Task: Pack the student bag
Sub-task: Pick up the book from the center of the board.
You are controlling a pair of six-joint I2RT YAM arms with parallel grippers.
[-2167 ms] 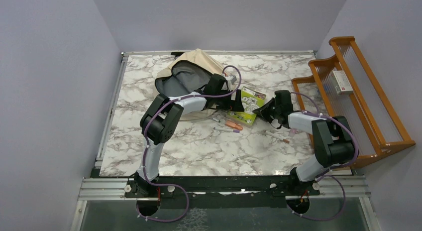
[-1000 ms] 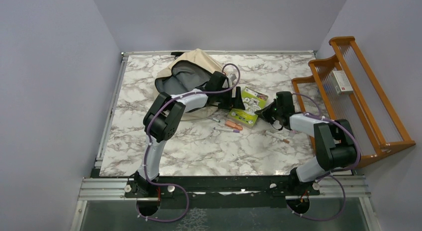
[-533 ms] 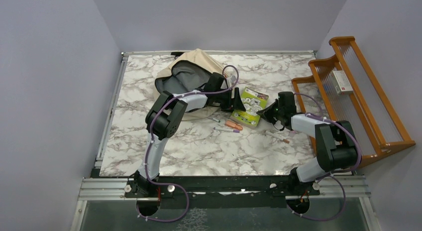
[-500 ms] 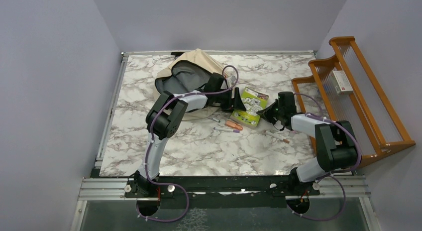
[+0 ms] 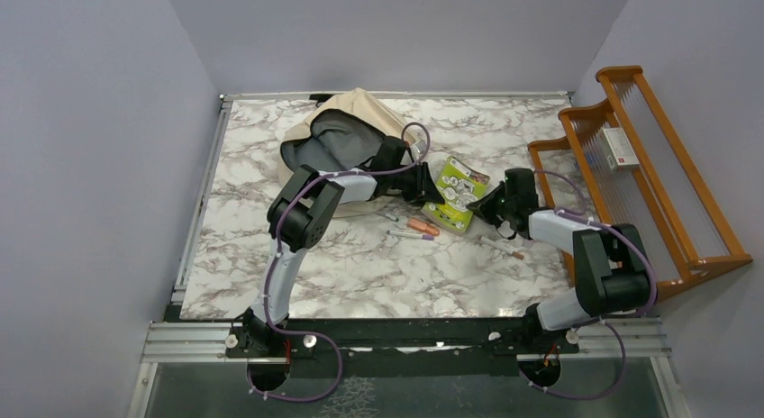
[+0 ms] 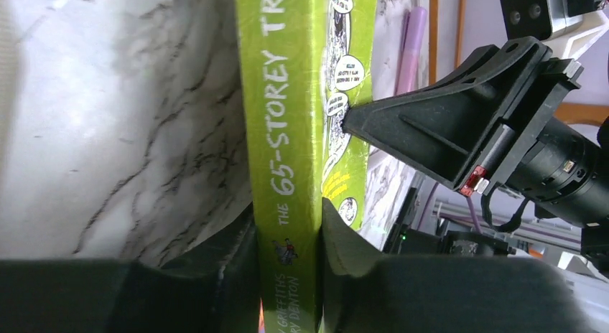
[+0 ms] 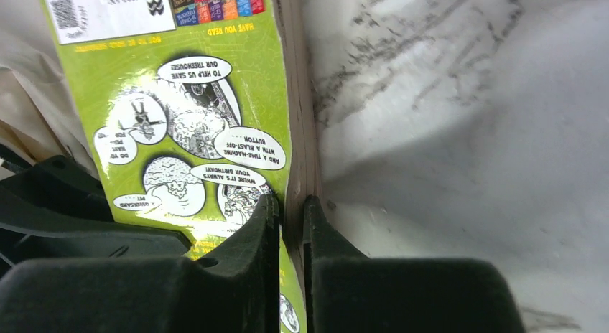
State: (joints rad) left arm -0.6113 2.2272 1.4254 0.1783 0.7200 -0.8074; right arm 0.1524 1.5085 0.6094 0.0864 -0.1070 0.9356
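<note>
The student bag (image 5: 347,134), beige with a grey lining, lies open at the back middle of the table. Just right of it, a lime-green book (image 5: 459,191) is held nearly flat between both arms. My left gripper (image 5: 431,186) is shut on its spine (image 6: 287,118), one finger on each side (image 6: 287,232). From the opposite side my right gripper (image 5: 482,206) pinches the page edge and back cover (image 7: 194,96), its fingers close together (image 7: 291,207). The right gripper's fingertip (image 6: 348,118) touches the cover in the left wrist view.
Several pens and markers (image 5: 416,229) lie on the marble table below the book, and one more pen (image 5: 504,249) lies near the right arm. A wooden rack (image 5: 649,166) holding a white box (image 5: 620,148) stands along the right edge.
My left gripper has closed from wide open onto the book's spine. The book has shifted slightly to the right and turned a little. The right gripper stays on the page side.
</note>
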